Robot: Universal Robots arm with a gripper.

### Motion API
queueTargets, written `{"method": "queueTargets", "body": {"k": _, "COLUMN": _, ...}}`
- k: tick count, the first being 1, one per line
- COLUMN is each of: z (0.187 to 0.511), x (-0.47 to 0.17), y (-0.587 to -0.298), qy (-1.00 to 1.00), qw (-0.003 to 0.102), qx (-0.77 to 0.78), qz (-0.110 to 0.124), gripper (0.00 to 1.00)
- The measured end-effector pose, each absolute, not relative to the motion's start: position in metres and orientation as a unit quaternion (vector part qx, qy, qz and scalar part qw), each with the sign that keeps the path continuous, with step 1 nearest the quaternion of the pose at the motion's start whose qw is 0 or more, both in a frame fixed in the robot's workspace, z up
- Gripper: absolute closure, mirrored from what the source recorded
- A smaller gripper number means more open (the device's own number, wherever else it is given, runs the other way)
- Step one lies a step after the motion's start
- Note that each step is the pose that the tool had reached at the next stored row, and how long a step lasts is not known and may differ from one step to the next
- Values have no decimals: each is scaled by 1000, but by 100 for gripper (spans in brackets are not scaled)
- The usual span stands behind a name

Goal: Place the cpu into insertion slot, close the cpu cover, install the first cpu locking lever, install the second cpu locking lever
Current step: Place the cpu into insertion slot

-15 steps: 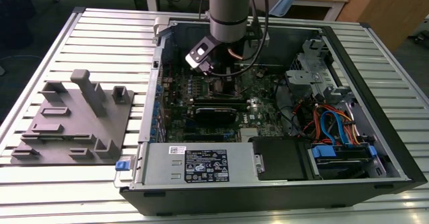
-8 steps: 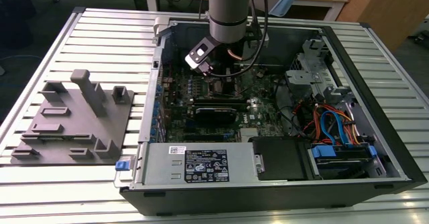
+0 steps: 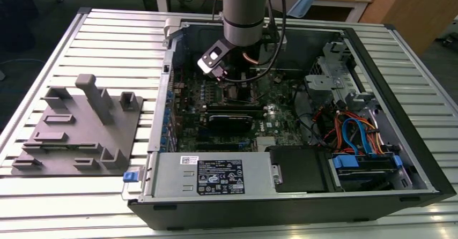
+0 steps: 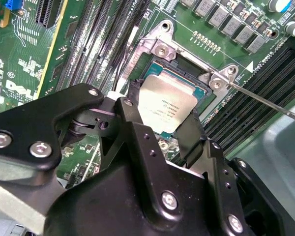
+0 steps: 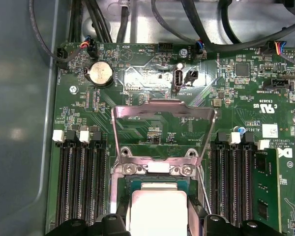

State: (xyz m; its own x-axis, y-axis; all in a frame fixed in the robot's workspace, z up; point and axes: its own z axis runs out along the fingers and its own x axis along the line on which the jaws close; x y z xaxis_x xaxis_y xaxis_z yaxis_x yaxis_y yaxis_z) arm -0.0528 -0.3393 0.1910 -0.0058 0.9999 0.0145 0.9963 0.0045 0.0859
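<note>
Claw (image 4: pixel 161 117) pinches cpu (image 4: pixel 166 104) edges within insertion slot (image 4: pixel 189 73) rim, cpu cover (image 5: pixel 137 112) raised.

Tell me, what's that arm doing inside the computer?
A robot arm reaches into an open computer case. Its gripper holds the cpu by two edges, right at the insertion slot. Whether the chip is fully seated is hard to tell. The cpu cover stands swung open and is not yet closed.
</note>
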Motion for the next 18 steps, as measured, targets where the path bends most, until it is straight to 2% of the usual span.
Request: {"method": "queueTargets", "body": {"k": 18, "z": 190, "x": -53, "y": -339, "qy": 707, "qw": 24, "qx": 706, "qz": 36, "gripper": 46}}
